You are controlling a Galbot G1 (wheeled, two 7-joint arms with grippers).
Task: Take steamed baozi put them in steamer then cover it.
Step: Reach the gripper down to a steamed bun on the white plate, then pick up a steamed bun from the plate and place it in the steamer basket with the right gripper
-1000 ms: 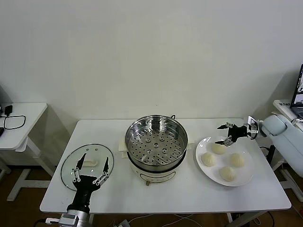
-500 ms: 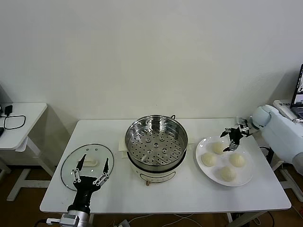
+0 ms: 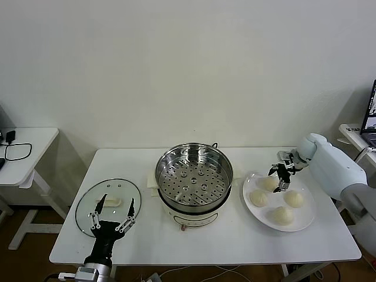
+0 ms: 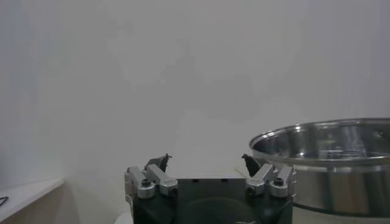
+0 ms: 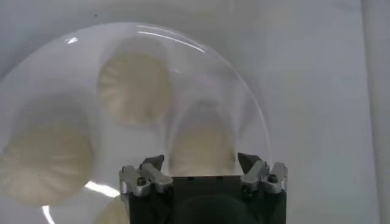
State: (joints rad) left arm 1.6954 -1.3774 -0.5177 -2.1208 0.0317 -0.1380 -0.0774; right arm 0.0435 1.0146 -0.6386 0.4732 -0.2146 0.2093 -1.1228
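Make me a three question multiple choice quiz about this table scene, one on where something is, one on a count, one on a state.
1. Where does the glass lid lie?
A. on the steamer
B. on the table, on the steamer's left
C. on the plate

2. How many baozi are on the plate?
A. two
B. three
C. four

3. What state is the steamer in?
A. uncovered, tray bare
B. covered
C. holding baozi

Answers:
1 B, the lid rests flat by the left gripper.
2 C, four buns show, the right gripper open above one baozi.
3 A, only the perforated tray shows inside.
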